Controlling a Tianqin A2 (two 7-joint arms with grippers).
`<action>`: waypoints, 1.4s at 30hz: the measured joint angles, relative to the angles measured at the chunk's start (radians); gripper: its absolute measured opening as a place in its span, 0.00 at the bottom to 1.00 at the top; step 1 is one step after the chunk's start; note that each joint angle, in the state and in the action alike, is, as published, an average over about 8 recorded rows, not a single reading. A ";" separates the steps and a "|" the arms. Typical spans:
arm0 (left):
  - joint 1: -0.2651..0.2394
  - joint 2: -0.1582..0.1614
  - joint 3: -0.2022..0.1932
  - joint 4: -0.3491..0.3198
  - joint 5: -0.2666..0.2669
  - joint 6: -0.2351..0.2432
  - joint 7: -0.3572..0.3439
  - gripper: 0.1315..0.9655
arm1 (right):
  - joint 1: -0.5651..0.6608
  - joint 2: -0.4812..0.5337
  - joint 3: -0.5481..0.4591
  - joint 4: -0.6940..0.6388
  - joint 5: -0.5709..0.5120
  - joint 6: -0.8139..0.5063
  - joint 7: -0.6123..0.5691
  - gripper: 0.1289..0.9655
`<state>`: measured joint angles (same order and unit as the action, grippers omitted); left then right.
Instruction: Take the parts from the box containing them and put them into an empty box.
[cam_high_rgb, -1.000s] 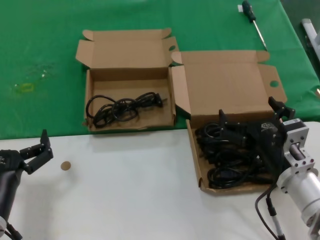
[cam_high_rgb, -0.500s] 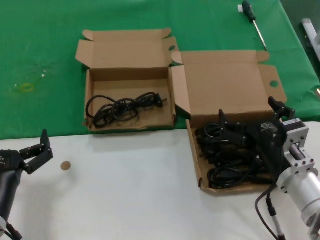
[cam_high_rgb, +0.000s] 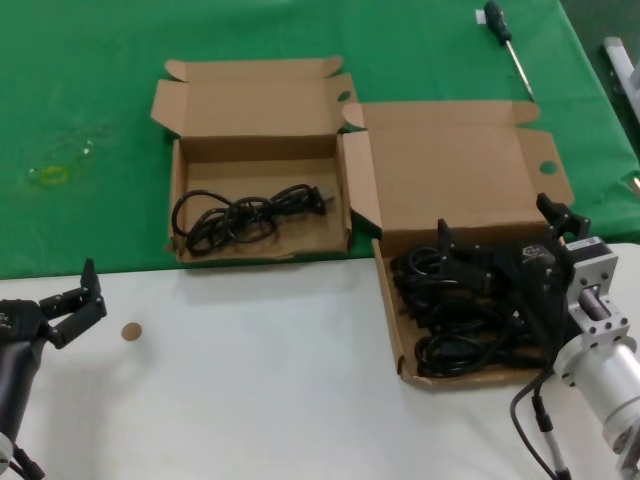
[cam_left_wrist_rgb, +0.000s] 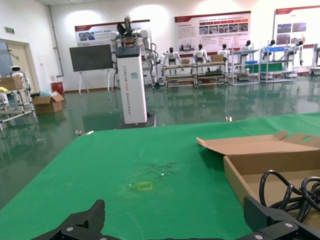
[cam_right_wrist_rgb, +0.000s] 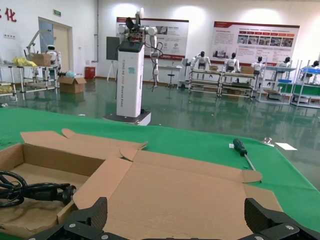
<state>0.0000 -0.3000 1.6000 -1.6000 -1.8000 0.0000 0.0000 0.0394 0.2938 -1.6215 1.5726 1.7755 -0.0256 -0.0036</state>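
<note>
The full box (cam_high_rgb: 392, 330) lies right of the near-empty box (cam_high_rgb: 176, 215), flaps almost touching. Cables (cam_high_rgb: 455, 320) fill the full box in a dark heap. One bundle (cam_high_rgb: 245, 213) lies in the near-empty box, long axis running toward the full box, plug (cam_high_rgb: 318, 197) at that end. The right gripper (cam_high_rgb: 500, 240) hovers over the heap, fingers spread wide, holding nothing. The left gripper (cam_high_rgb: 75, 295) waits open, well left of both boxes. Bundles are probably light, limp and snag-prone; pinching across a bundle's bunched middle looks best.
</note>
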 joint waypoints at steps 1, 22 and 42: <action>0.000 0.000 0.000 0.000 0.000 0.000 0.000 1.00 | 0.000 0.000 0.000 0.000 0.000 0.000 0.000 1.00; 0.000 0.000 0.000 0.000 0.000 0.000 0.000 1.00 | 0.000 0.000 0.000 0.000 0.000 0.000 0.000 1.00; 0.000 0.000 0.000 0.000 0.000 0.000 0.000 1.00 | 0.000 0.000 0.000 0.000 0.000 0.000 0.000 1.00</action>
<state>0.0000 -0.3000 1.6000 -1.6000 -1.8000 0.0000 0.0000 0.0394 0.2938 -1.6215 1.5726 1.7755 -0.0256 -0.0036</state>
